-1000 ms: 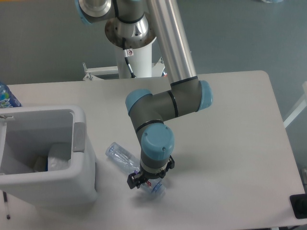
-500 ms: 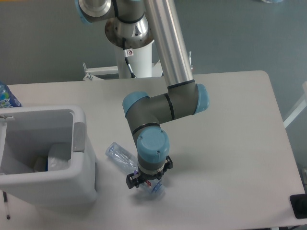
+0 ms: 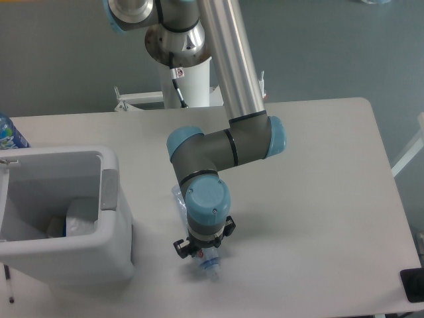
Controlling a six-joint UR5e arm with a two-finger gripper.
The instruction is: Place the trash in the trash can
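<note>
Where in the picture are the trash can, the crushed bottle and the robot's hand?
Trash can [image 3: 114, 192]: fixed camera, grey panel on its right rim.
Crushed bottle [image 3: 209, 266]: fixed camera, blue capped end sticking out below the hand.
Hand [image 3: 199, 250]: fixed camera, at the black fingertips.

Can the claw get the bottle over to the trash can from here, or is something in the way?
Probably yes. The claw sits over the bottle, and the table between it and the trash can looks free.
</note>
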